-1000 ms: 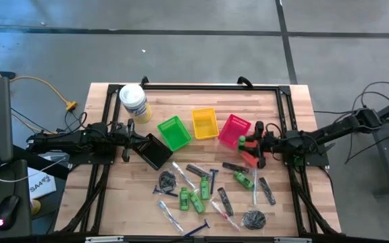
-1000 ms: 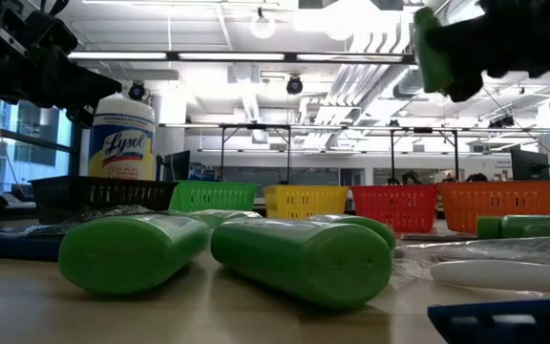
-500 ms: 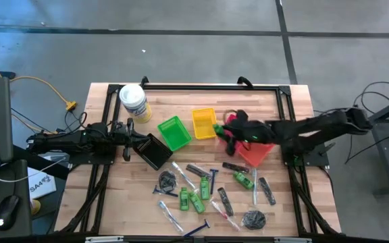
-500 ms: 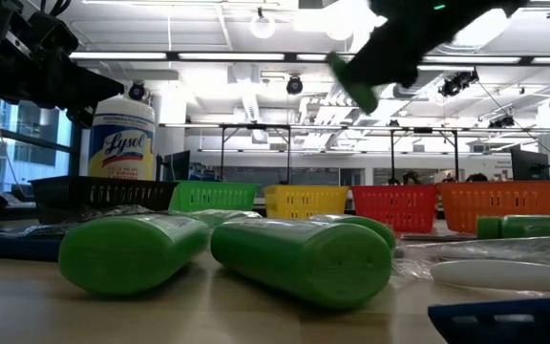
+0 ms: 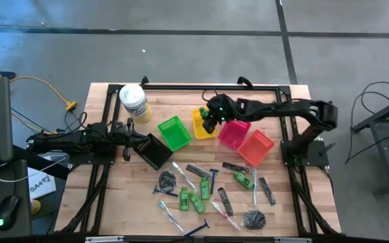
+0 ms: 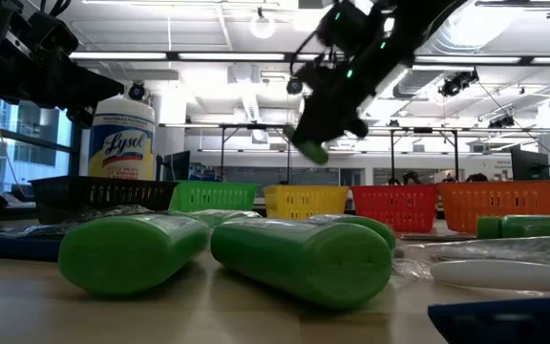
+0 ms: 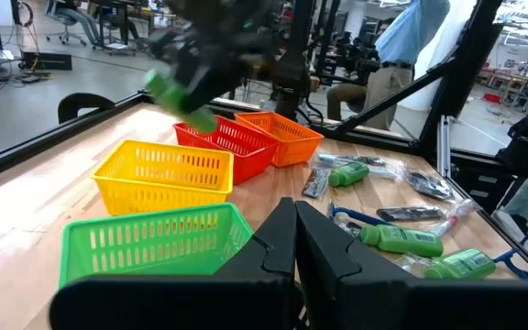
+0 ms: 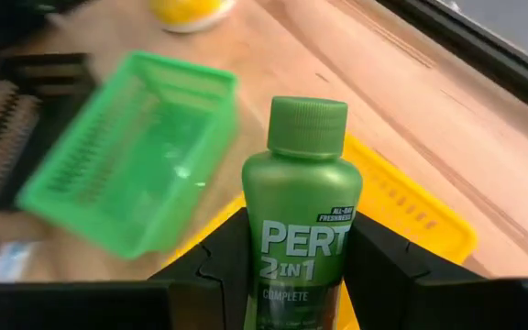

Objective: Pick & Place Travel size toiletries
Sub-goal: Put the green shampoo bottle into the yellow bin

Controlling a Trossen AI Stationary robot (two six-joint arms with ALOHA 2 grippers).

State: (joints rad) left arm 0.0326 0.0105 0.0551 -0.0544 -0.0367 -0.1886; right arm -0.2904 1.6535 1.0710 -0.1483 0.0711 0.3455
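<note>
My right gripper [image 5: 211, 116] is shut on a green Pert bottle [image 8: 301, 192] and hangs above the yellow basket [image 5: 204, 128], beside the green basket [image 5: 174, 133]. The low view shows the bottle [image 6: 308, 148] high above the table. More toiletries lie loose on the near half of the table: green bottles [image 5: 193, 198], clear tubes, black combs [image 5: 267, 190], dark coils [image 5: 254, 219] and a blue razor [image 5: 198, 228]. My left gripper [image 7: 296, 240] is shut on nothing and waits at the table's left by the black basket [image 5: 155, 150]. My right gripper pinches the bottle's lower body [image 8: 273, 270] between its two fingers [image 8: 220, 266], one on each side. The bottle lies along the fingers with its cap [image 8: 307, 124] pointing out past them. It comes from the table's right, slanting down. The bottle is lifted clear.
A red basket [image 5: 234, 133] and an orange basket [image 5: 255, 148] stand right of the yellow one. A white Lysol tub [image 5: 134, 101] stands at the far left corner. A black frame rail [image 5: 208, 86] runs along the far edge. People show in the room beyond.
My right gripper, shut on the green bottle, has swung from the table's right side leftward, past the orange and red baskets, to above the yellow one, and has come lower. The orange basket, hidden under the arm before, now shows.
</note>
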